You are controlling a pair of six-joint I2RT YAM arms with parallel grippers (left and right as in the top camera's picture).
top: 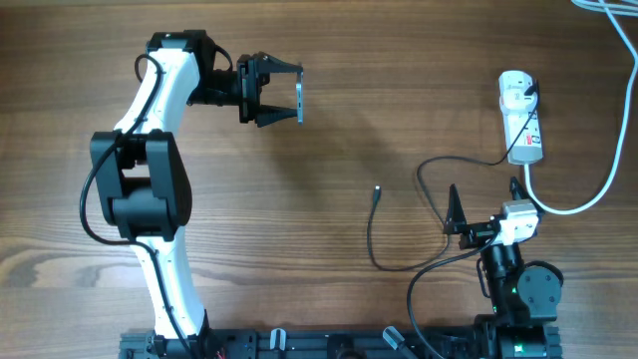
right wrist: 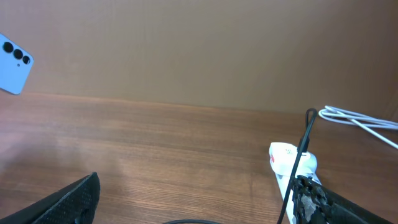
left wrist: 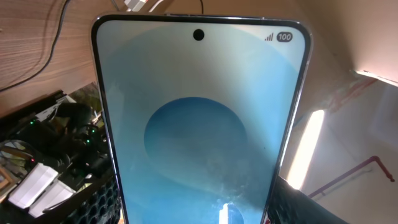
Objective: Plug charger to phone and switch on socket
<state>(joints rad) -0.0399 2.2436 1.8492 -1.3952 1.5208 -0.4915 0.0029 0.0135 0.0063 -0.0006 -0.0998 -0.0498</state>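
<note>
My left gripper (top: 284,97) is shut on the phone (top: 299,100) and holds it edge-on above the table at the upper left. In the left wrist view the phone's cyan screen (left wrist: 199,124) fills the frame between the jaws (left wrist: 196,208). The right wrist view shows its pale blue back (right wrist: 12,65). The charger's connector tip (top: 377,189) lies on the table at mid-right, and its thin black cable (top: 373,244) curls towards my right arm. My right gripper (top: 483,191) is open and empty, low at the right (right wrist: 199,211). The white socket (top: 520,118) lies at the far right, and also shows in the right wrist view (right wrist: 287,160).
A thick white cord (top: 598,189) loops from the socket to the table's right edge (right wrist: 360,121). A black cable (right wrist: 301,155) crosses in front of the socket beside my right finger. The left arm's base stands at the left (top: 140,189).
</note>
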